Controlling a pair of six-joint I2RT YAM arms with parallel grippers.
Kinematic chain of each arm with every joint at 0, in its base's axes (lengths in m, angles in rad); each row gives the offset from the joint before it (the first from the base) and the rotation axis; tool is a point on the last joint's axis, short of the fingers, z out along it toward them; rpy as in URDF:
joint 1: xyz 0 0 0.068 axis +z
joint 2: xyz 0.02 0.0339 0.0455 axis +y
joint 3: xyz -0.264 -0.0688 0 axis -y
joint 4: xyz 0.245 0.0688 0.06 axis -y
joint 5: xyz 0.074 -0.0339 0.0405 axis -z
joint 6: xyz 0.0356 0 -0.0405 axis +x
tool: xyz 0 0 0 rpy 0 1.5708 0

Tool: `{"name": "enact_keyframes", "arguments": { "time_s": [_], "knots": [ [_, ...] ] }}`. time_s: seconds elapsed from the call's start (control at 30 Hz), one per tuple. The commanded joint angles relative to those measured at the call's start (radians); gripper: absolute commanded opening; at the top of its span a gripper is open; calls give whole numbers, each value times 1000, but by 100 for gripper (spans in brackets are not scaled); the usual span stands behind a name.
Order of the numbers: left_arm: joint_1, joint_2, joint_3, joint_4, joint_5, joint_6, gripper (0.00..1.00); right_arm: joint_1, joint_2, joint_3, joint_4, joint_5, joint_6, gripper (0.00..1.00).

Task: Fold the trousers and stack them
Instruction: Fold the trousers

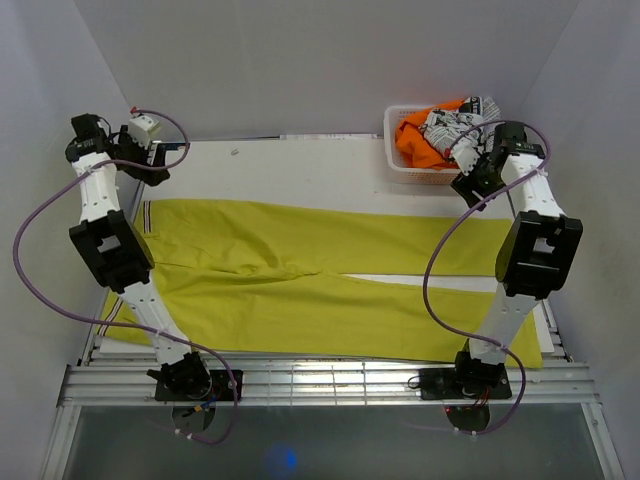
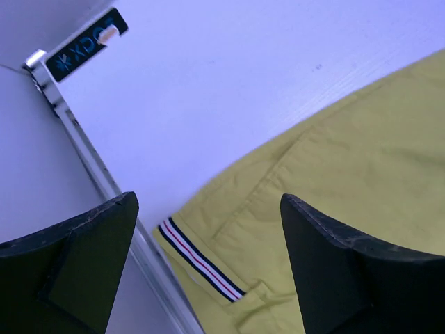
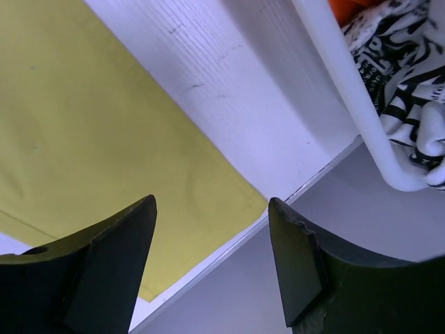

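The mustard-yellow trousers (image 1: 300, 280) lie spread flat across the table, waistband at the left, both legs reaching to the right. My left gripper (image 1: 155, 160) hovers open and empty above the far left corner, over the waistband; the left wrist view shows the yellow cloth (image 2: 334, 167) and the striped waistband label (image 2: 201, 261) below its fingers. My right gripper (image 1: 468, 165) hovers open and empty at the far right, beside the basket; the right wrist view shows the end of the upper leg (image 3: 104, 139) below it, at the table's right edge.
A white basket (image 1: 398, 165) stands at the back right corner and holds an orange garment (image 1: 418, 143) and a black-and-white printed cloth (image 1: 455, 125); its rim (image 3: 348, 83) is close to my right gripper. White walls enclose the table on three sides.
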Motion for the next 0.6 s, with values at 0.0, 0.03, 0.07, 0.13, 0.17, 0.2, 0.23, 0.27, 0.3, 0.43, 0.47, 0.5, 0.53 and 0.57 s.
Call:
{"name": "enact_keyframes", "arguments": {
  "time_s": [0.0,0.03,0.07,0.13,0.17,0.2,0.23,0.27,0.3,0.43,0.47,0.5,0.53,0.57],
  "knots": [
    [-1,86,72,0,47,62,95,-30,83,24,19,-32,-90,70],
    [-1,103,84,1,44,82,95,-33,90,19,30,-54,-110,70],
    [-1,130,102,1,43,99,95,-37,106,18,37,-67,-153,69],
    [-1,155,113,-3,55,143,94,-45,125,18,40,-110,-190,69],
    [1,165,113,-5,61,160,93,-49,143,19,41,-129,-205,69],
    [1,181,110,-6,67,185,93,-53,151,21,39,-162,-242,69],
    [1,189,109,-9,83,197,93,-59,160,22,39,-176,-256,69],
    [1,198,106,-12,89,206,92,-60,181,31,37,-190,-268,69],
    [1,210,97,-14,96,220,91,-63,192,34,25,-216,-294,69],
    [4,236,72,-16,109,234,89,-69,234,30,11,-213,-351,69],
    [5,241,69,-16,112,236,89,-69,250,30,14,-206,-359,69],
    [5,247,60,-16,113,237,88,-71,261,31,11,-194,-362,69],
    [7,248,58,-16,116,240,88,-73,272,33,8,-187,-367,69],
    [10,251,58,-16,118,243,88,-74,292,33,2,-180,-374,69]
  ]
}}
